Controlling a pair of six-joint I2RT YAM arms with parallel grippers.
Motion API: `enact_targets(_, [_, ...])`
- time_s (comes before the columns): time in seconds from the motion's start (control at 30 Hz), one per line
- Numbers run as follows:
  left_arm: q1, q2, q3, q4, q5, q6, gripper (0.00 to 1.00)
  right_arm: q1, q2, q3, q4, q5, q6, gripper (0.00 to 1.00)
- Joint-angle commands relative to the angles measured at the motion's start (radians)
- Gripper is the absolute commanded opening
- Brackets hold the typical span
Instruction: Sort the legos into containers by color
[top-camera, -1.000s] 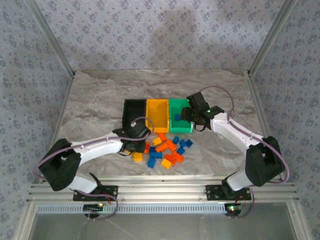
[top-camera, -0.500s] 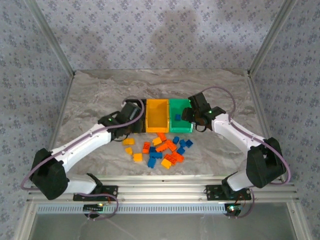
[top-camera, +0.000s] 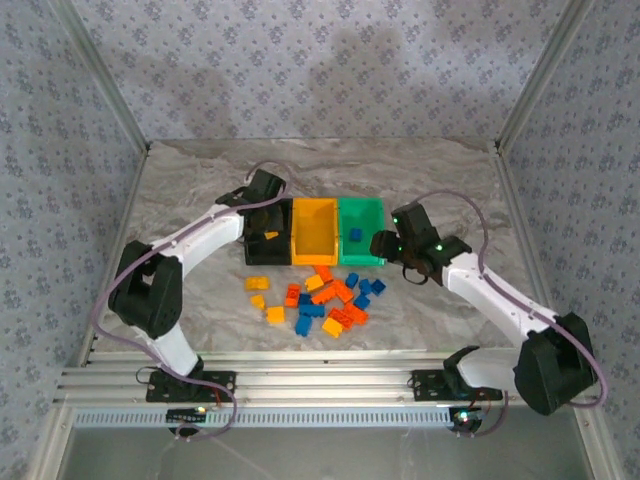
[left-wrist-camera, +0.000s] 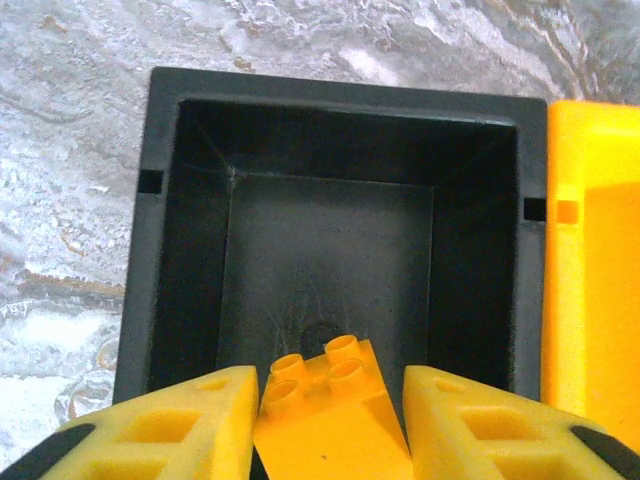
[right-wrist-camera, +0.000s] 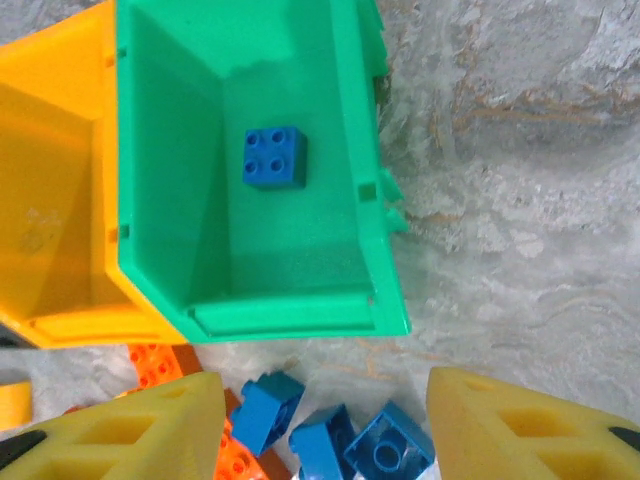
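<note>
Over the black bin (left-wrist-camera: 340, 88), the left claw (left-wrist-camera: 328, 382) points down at a slant w/ a yellow brick (left-wrist-camera: 320, 425) between its fingers, studs up. Both fingers seem to touch the brick's sides, so I read it as pinched, though the wrist view cuts off its lower half and I can't rule out a slack grip. Key relation: the bin's open floor lies at 12 o'clock from the brick in the wrist view, and the brick sits over about the middle of the bin. The yellow-orange bin (left-wrist-camera: 590, 250) is next door at 3 o'clock, touching. A drop from here should land in the black one, prob. near its middle.

The right claw (right-wrist-camera: 325, 388) is spread wide and holds nothing, hovering just off the 6 o'clock rim of the green bin (right-wrist-camera: 290, 315). Several blue bricks (right-wrist-camera: 325, 440) lie on the tabletop (right-wrist-camera: 500, 200) between its fingers, close to that rim. A lone blue brick (right-wrist-camera: 274, 157) rests on the green bin's floor.

From the top view, the loose pile (top-camera: 325, 300) sits at 6 o'clock of the bin row. Blues cluster on its 3 o'clock side, nearer the right arm, and yellows on its 9 o'clock side, nearer the left. Most of the sort is not yet done.
</note>
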Motion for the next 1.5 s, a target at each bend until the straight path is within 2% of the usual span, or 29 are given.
enact_targets(0.0, [0.004, -0.011, 0.049, 0.005, 0.019, 0.001, 0.55, 0.004, -0.064, -0.050, -0.003, -0.061, -0.007, 0.60])
enact_targets(0.1, [0.001, -0.052, 0.048, 0.012, 0.047, -0.013, 0.67, 0.017, -0.085, -0.080, -0.026, -0.096, -0.004, 0.61])
enact_targets(0.17, [-0.001, -0.098, 0.042, 0.017, 0.076, -0.021, 0.69, 0.042, -0.090, -0.101, -0.036, -0.108, -0.004, 0.61])
enact_targets(0.33, [-0.032, -0.286, -0.016, 0.037, 0.147, -0.053, 0.72, 0.185, -0.073, -0.150, -0.046, -0.098, 0.008, 0.61])
enact_targets(0.47, [-0.092, -0.466, -0.128, 0.055, 0.166, -0.077, 0.77, 0.312, -0.026, -0.181, -0.012, -0.065, 0.021, 0.60])
enact_targets(0.57, [-0.137, -0.574, -0.229, 0.040, 0.161, -0.096, 0.78, 0.381, 0.016, -0.178, 0.031, -0.056, 0.021, 0.55])
enact_targets(0.6, [-0.146, -0.607, -0.269, 0.027, 0.162, -0.109, 0.83, 0.401, 0.034, -0.167, 0.031, -0.045, 0.016, 0.54])
enact_targets(0.73, [-0.149, -0.721, -0.397, -0.007, 0.168, -0.159, 0.85, 0.462, 0.130, -0.099, -0.001, 0.005, -0.013, 0.44])
enact_targets(0.83, [-0.148, -0.795, -0.473, -0.022, 0.161, -0.185, 0.86, 0.482, 0.191, -0.068, -0.009, 0.014, -0.023, 0.39])
enact_targets(0.93, [-0.148, -0.836, -0.509, -0.036, 0.157, -0.197, 0.86, 0.498, 0.233, -0.045, -0.023, 0.025, -0.024, 0.41])
enact_targets(1.03, [-0.147, -0.847, -0.525, -0.046, 0.149, -0.197, 0.87, 0.507, 0.277, -0.024, -0.069, 0.056, -0.018, 0.42])
enact_targets(1.2, [-0.148, -0.841, -0.532, -0.046, 0.140, -0.194, 0.87, 0.507, 0.331, -0.033, -0.116, 0.077, 0.020, 0.35])
enact_targets(1.47, [-0.144, -0.841, -0.529, -0.046, 0.132, -0.192, 0.88, 0.470, 0.266, -0.102, -0.239, 0.142, 0.092, 0.28])
